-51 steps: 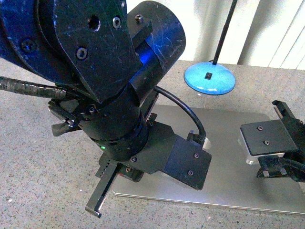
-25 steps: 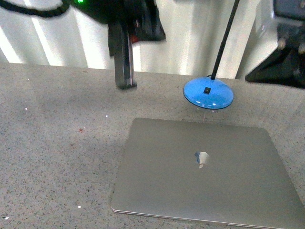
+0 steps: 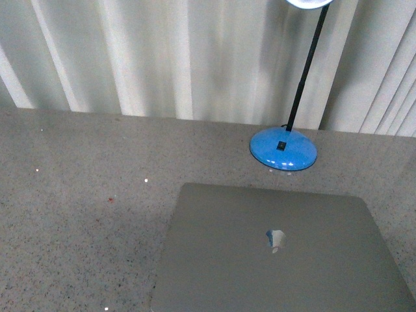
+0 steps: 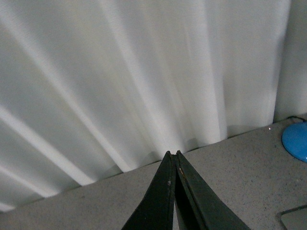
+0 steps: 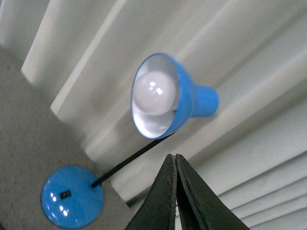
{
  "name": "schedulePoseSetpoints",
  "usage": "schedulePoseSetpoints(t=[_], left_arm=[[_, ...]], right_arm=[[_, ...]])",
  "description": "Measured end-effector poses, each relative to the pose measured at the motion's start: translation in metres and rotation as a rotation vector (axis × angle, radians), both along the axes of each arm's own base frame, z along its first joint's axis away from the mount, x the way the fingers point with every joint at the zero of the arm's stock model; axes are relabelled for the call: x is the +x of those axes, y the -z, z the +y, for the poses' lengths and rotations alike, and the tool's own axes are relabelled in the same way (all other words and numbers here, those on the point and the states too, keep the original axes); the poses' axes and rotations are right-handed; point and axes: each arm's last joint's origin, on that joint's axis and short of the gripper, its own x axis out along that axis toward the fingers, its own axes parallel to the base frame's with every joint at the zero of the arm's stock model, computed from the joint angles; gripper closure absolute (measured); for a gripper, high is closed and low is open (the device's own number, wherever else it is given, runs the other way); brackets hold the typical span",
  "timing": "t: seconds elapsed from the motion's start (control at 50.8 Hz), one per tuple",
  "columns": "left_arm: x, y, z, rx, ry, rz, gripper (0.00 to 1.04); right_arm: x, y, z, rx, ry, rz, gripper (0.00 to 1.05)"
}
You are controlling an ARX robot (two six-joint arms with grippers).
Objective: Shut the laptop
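One laptop [image 3: 279,253] is lying on the single bench [image 3: 84,214]. One blue desk lamp [image 3: 283,148] is standing there too, carrying one white bulb [image 5: 154,94]. Two grippers are showing, one per wrist view: the left gripper [image 4: 173,154] and the right gripper [image 5: 173,157]. One pleated white curtain [image 3: 162,58] is hanging behind

Matt brushed-metal laptop [image 3: 273,253], speckled rough stone-like tabletop [image 3: 84,195], glossy blue lamp base [image 3: 283,149].

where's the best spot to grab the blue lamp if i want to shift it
Probably the thin black stem, pinched from the side just above the blue base. The stem stands near upright and is narrow; the base is a wide, low dome with no edge to pinch.
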Motion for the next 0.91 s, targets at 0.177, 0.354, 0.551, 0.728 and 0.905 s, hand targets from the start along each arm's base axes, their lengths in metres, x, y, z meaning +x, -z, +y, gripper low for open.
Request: schedulePoseSetpoints(t=[0.177, 0.354, 0.551, 0.728, 0.905], left_arm=[[-0.033, 0.012, 0.056, -0.200, -0.226, 0.078, 1.01], [-0.057, 0.043, 0.084, -0.332, -0.244, 0.008, 1.01], [-0.099, 0.090, 0.057, -0.340, -0.184, -0.070, 1.01], [-0.116, 0.128, 0.038, -0.352, -0.190, -0.041, 1.01], [-0.127, 0.145, 0.029, -0.356, -0.190, -0.047, 1.01]], right_arm=[[-0.035, -0.028, 0.001, 0.296, 0.070, -0.067, 1.02], [-0.052, -0.036, 0.005, 0.504, 0.212, -0.011, 1.02], [-0.083, 0.006, -0.006, 0.647, 0.331, 0.114, 1.02], [-0.107, 0.045, -0.018, 0.682, 0.338, 0.112, 1.02], [-0.121, 0.072, -0.023, 0.680, 0.336, 0.127, 1.02]])
